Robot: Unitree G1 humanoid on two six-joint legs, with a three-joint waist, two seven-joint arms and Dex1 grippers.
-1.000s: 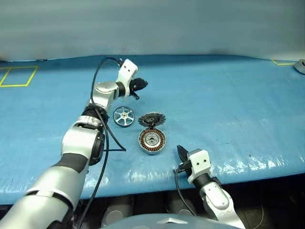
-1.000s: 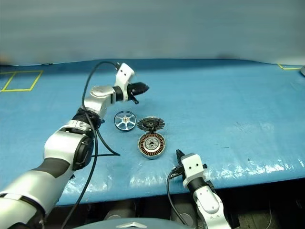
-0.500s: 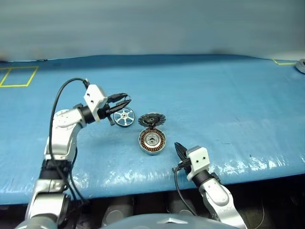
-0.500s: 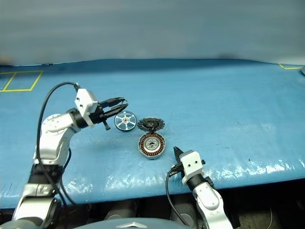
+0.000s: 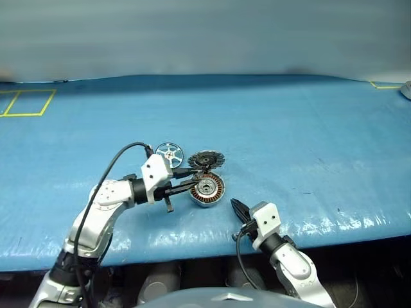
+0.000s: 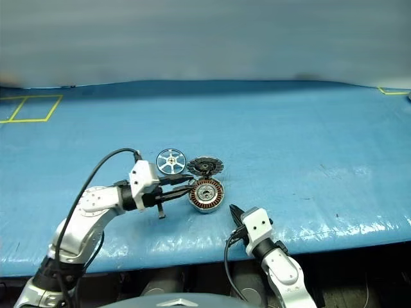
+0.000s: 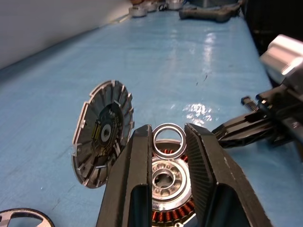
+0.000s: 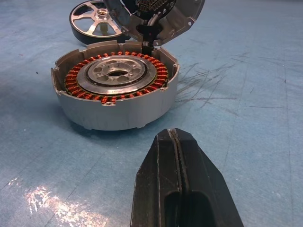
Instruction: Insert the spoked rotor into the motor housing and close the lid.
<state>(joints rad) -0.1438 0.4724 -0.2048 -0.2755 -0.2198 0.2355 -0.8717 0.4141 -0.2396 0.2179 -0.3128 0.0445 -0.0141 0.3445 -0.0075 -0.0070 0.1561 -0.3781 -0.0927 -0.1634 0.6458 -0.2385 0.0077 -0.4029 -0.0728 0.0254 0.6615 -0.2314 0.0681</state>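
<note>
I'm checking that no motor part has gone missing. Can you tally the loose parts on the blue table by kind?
Spoked rotor: 1
Motor housing: 1
Lid, tilted up behind the housing: 1
Small thin ring, held in the left gripper: 1
Total: 4

- I see the motor housing (image 8: 115, 92) sitting flat on the blue table, open side up: a shallow silver cup with copper-orange windings ringed around a silver hub.
- The lid (image 7: 102, 132) stands tilted up at the far edge of the housing, its inner face showing a dark centre and a segmented silver rim. It looks joined to the housing there, though I can't be sure.
- The spoked rotor (image 6: 171, 160), a shiny silver wheel, lies flat just beside the lid, on its left.
</note>
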